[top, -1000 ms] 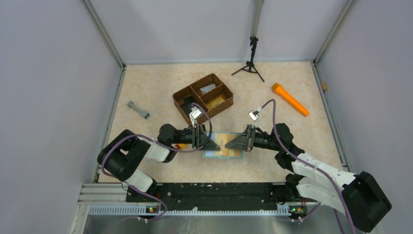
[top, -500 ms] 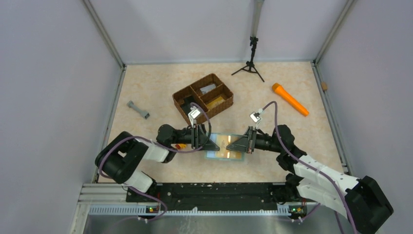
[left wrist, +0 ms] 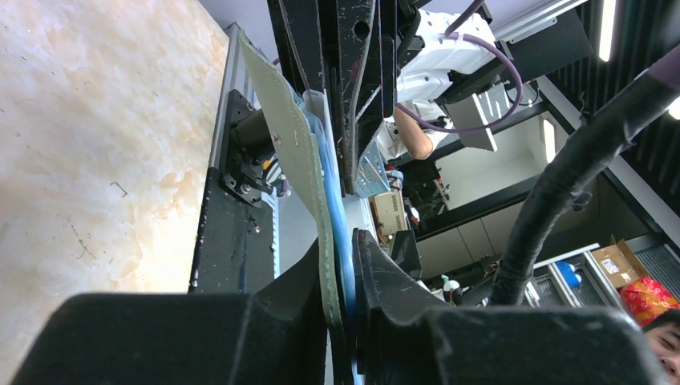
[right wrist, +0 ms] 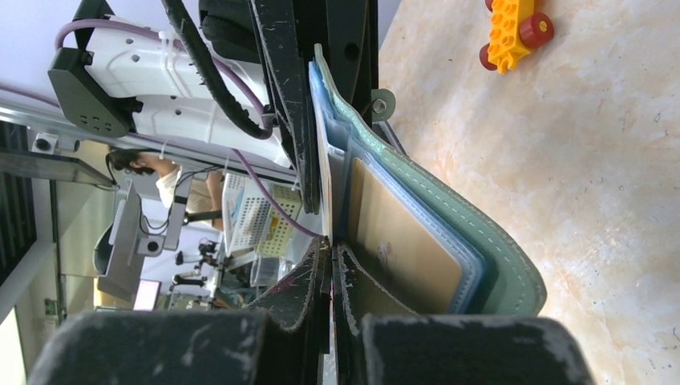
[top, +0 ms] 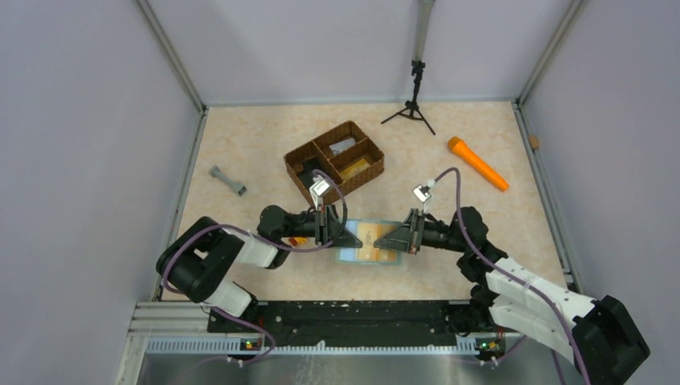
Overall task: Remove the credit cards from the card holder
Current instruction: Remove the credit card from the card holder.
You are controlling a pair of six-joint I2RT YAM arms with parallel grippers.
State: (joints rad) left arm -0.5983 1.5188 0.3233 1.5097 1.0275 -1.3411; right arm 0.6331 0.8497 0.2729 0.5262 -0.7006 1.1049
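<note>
The grey-green card holder is held off the table between my two grippers, opened up with its pale blue pockets showing. My left gripper is shut on its left edge; in the left wrist view the cover and blue leaves run down between the jaws. My right gripper is shut on a thin inner leaf of the holder, jaws pressed tight. A flat yellowish piece sits in one pocket. I cannot make out any credit cards inside the holder.
A brown woven basket stands just behind the grippers, holding a pale grey flat card and a black block. An orange torch, a grey dumbbell-shaped piece, a small tripod and a yellow toy brick lie around.
The holder has stayed up off the table and open between the grippers. My left gripper has closed down on its left edge. The right gripper stayed shut.
</note>
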